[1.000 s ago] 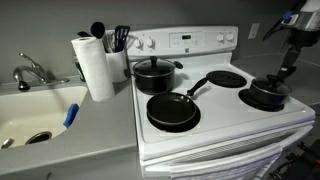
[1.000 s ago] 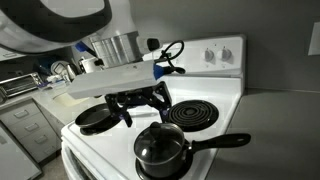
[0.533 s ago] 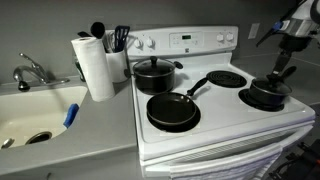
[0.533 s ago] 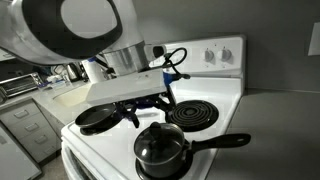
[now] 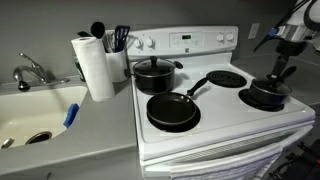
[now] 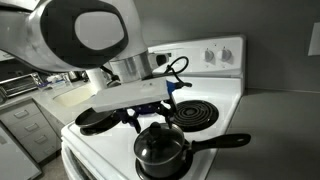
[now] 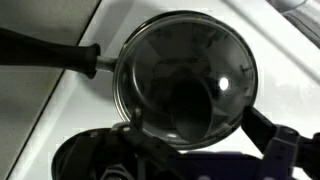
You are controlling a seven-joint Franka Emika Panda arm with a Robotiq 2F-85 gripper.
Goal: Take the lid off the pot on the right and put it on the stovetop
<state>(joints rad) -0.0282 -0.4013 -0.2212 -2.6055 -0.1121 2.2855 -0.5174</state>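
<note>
Nothing is done yet: the lid (image 7: 185, 80) sits on the pot (image 5: 266, 97) at the front of the stovetop (image 5: 225, 106); the gripper (image 6: 150, 110) hovers above, jaws wide and empty; gripping, lifting and placing remain

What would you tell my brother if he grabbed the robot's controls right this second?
Hand: looks open and empty, hanging just over the small pot on a front burner.
Lid: sitting on the small pot, not gripped yet.
Stovetop: a frying pan and a bigger lidded pot take two burners; the back coil burner is free.
Done: the hand is lined up over the lid.
Left: lower the hand, grip the lid, lift it off and set it on the stovetop.
</note>
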